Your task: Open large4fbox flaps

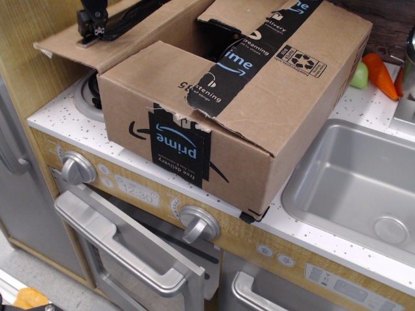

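Observation.image shows the large4fbox (240,103) set on the counter (58,113) over the stove. One of the flaps (110,32) is folded outward at upper left, pressed by the gripper (92,26); its fingers are parted. Pressure should be kept outward until the flap lies flat.

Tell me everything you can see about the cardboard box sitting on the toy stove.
The cardboard box is large, brown and corrugated, resting on the speckled white countertop over the stove, beside the sink. Black tape printed "prime" runs across its top and down the front, torn at the front edge. A recycling mark sits on top. The left flap is folded outward and about level, with the black hand on it; the right flap lies flat, and a dark gap shows between them.
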{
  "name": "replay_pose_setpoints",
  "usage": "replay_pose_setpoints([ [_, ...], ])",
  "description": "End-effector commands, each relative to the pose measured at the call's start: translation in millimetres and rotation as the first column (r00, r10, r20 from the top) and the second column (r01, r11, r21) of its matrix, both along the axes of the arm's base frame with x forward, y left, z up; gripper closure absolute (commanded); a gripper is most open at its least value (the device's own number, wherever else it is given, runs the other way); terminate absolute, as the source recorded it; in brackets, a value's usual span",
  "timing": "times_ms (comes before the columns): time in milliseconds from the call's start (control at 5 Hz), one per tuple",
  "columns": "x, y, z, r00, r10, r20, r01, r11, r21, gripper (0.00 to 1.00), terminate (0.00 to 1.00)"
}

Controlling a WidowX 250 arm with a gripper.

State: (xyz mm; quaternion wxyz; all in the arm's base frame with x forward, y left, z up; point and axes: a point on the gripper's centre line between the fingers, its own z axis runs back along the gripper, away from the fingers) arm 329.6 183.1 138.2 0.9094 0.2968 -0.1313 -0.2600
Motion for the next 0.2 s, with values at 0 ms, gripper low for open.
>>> replay_pose_setpoints([
  [0, 9.0, -18.9, 21.4, 0.999, -0.026, -0.043, 0.026, 1.0, 0.001, 0.0, 1.0],
])
